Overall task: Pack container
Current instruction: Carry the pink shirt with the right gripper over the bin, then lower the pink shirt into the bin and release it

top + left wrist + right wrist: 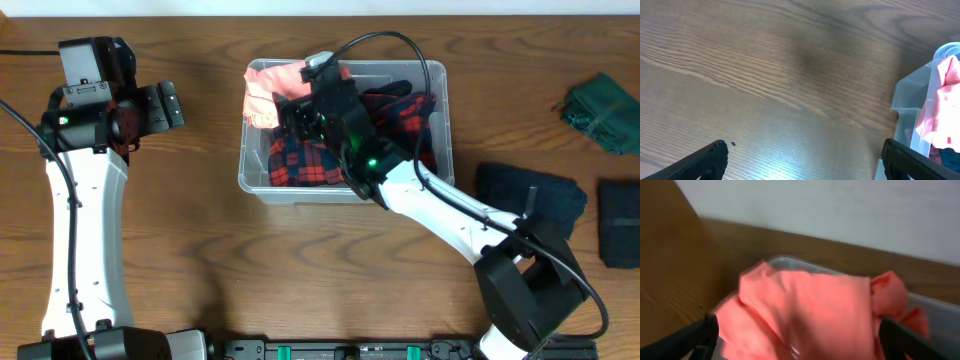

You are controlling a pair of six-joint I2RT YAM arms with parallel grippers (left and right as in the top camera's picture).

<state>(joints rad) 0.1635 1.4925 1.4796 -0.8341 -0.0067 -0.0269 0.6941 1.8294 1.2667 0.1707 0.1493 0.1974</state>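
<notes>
My right hand [297, 112] hangs over the tub [443, 120], and both hands are spread wide.

The clear tub sits mid-desk [200, 260], toward the far edge. It holds a pink cloth [270, 95] bunched in its far left corner and a red plaid shirt [300, 165] across the rest. In my right wrist view the fingers [707, 332] stand far apart over the pink cloth, gripping nothing. My left hand [165, 105] is wide too, over bare wood left of the tub. A green cloth [605, 110], a dark blue garment [530, 195] and a dark folded piece [620, 222] lie well off to the right.
</notes>
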